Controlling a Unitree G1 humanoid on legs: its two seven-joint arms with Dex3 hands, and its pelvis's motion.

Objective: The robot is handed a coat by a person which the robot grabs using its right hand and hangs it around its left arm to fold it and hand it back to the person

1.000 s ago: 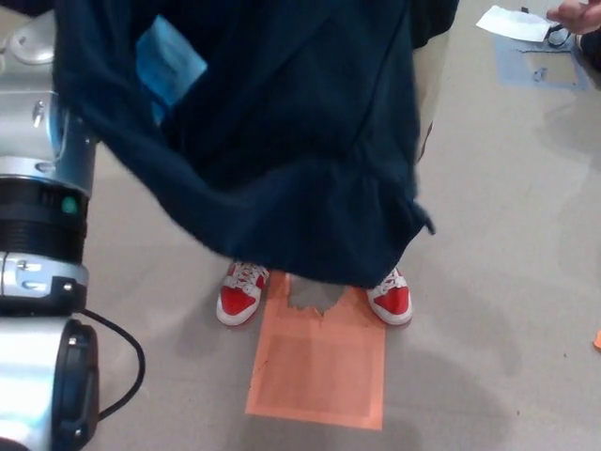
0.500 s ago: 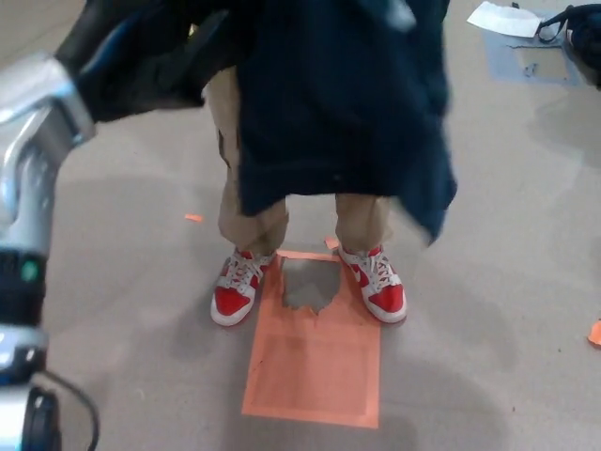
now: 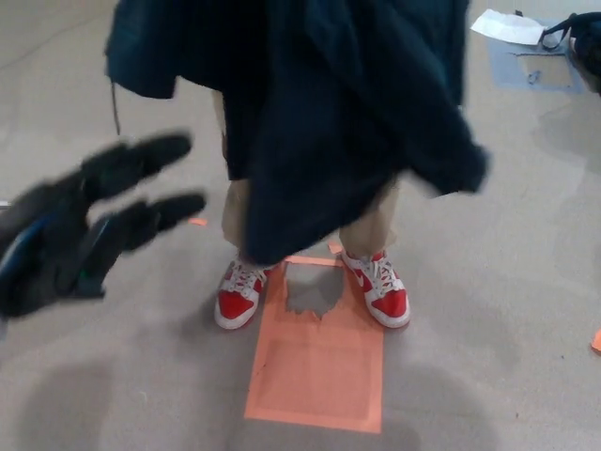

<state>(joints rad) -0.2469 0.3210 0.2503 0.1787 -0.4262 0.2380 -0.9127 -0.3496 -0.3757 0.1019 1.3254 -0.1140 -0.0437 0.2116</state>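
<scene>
My left hand (image 3: 80, 230) is at the left side of the view, blurred, with its fingers (image 3: 141, 158) spread apart and holding nothing. The fingers point toward the dark blue coat (image 3: 338, 122) but do not touch it; there is a clear gap between them. The coat hangs in the upper middle of the view, to the right of my hand and higher, and covers much of the person's beige trousers (image 3: 371, 225), its lowest tip reaching almost to the shoes. Its top is cut by the picture edge. Below it, the person's red and white shoes (image 3: 237, 293) stand at an orange patch (image 3: 319, 366) on the floor. My right hand does not show.
</scene>
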